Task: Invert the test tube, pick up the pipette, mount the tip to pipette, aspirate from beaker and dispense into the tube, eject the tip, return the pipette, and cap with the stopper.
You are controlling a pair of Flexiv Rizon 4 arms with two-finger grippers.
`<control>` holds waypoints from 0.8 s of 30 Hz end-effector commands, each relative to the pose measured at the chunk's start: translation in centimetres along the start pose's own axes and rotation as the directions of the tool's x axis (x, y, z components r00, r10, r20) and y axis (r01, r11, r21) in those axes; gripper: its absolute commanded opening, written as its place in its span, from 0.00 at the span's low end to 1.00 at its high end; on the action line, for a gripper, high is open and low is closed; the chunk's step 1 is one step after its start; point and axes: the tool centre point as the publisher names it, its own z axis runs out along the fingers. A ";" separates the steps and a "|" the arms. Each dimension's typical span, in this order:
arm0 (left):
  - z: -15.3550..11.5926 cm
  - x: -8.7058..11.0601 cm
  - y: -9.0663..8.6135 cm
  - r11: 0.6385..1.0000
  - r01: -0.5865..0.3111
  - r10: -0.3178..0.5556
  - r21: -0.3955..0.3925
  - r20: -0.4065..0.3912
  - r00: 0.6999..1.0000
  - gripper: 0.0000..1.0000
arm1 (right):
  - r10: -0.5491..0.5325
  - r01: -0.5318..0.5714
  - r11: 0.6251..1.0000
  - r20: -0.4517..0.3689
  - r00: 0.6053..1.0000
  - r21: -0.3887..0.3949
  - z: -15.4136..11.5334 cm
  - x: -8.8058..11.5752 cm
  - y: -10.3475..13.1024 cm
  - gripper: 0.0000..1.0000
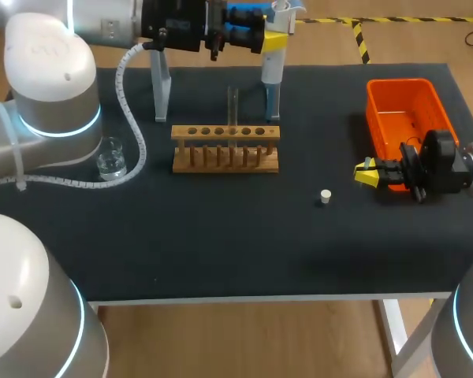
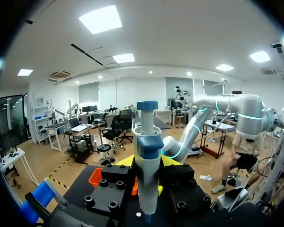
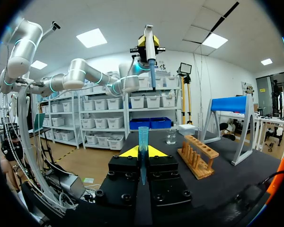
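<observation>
A black table (image 1: 221, 236) fills the head view. Above its far edge the left gripper (image 1: 273, 37) is clamped on the pipette (image 1: 272, 71), which hangs nose-down over the pipette stand (image 1: 162, 90). In the left wrist view the pipette's white and blue body (image 2: 146, 142) stands between the yellow fingers (image 2: 125, 161), pinched from both sides. Near the table's right side the right gripper (image 1: 367, 173) is held well above the table just beside the orange bin (image 1: 402, 106). Its own view shows a clear blue pipette tip (image 3: 143, 137) held upright between the closed yellow fingertips (image 3: 130, 152). The white stopper (image 1: 325, 197) lies on the cloth near that gripper. The wooden rack (image 1: 225, 150) sits mid-table with the test tube (image 1: 232, 110) upright in it. The beaker (image 1: 110, 160) stands well to the rack's left.
</observation>
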 end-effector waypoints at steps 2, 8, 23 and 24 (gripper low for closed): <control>0.2 -0.2 -0.1 1.000 -0.001 0.001 -0.001 -0.008 1.000 0.00 | -0.001 0.001 1.000 0.002 1.000 0.001 0.0 0.0 0.0 0.00; 0.3 -0.3 -0.2 1.000 -0.002 0.002 -0.003 -0.009 1.000 0.00 | -0.001 0.001 1.000 0.002 1.000 0.001 0.0 0.0 0.0 0.00; 0.2 -0.5 -0.3 1.000 -0.005 0.005 -0.018 -0.007 1.000 0.00 | -0.001 0.001 1.000 0.002 1.000 0.001 0.0 0.0 0.0 0.00; 0.2 -0.5 -0.3 1.000 -0.005 0.005 -0.018 -0.007 1.000 0.00 | -0.001 0.001 1.000 0.002 1.000 0.001 0.0 0.0 0.0 0.00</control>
